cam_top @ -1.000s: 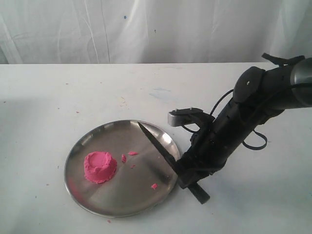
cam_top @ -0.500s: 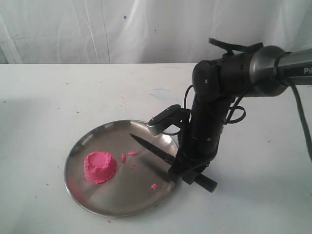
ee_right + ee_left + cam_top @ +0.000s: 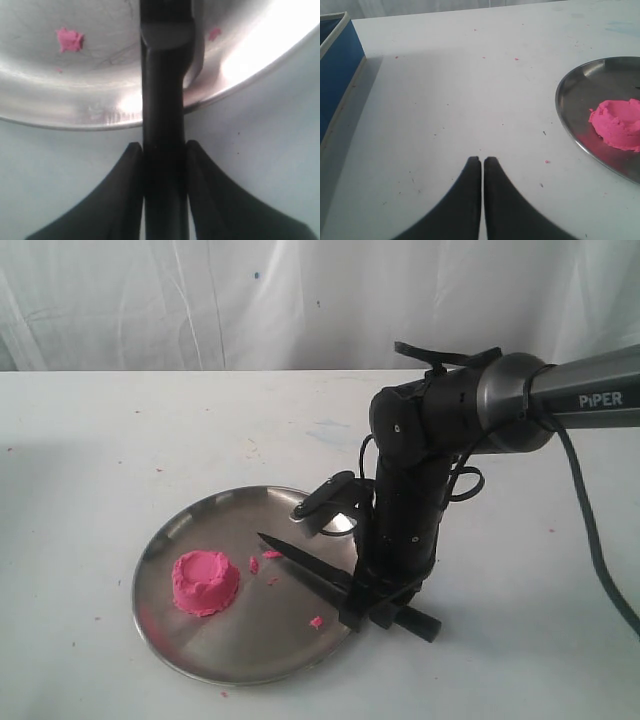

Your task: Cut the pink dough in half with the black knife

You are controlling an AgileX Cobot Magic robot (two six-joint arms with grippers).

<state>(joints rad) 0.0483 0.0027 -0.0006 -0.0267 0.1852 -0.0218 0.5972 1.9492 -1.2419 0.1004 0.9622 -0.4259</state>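
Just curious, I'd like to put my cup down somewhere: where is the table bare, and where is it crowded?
Bare table lies behind and left of the steel plate, up to the white curtain. It is crowded on the plate: pink dough, crumbs, and the black knife held by the right end effector at its right rim.

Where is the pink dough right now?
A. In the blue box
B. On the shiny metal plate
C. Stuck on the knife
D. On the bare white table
B. The pink dough sits in one lump on the metal plate, apart from the black knife that the right claw holds.
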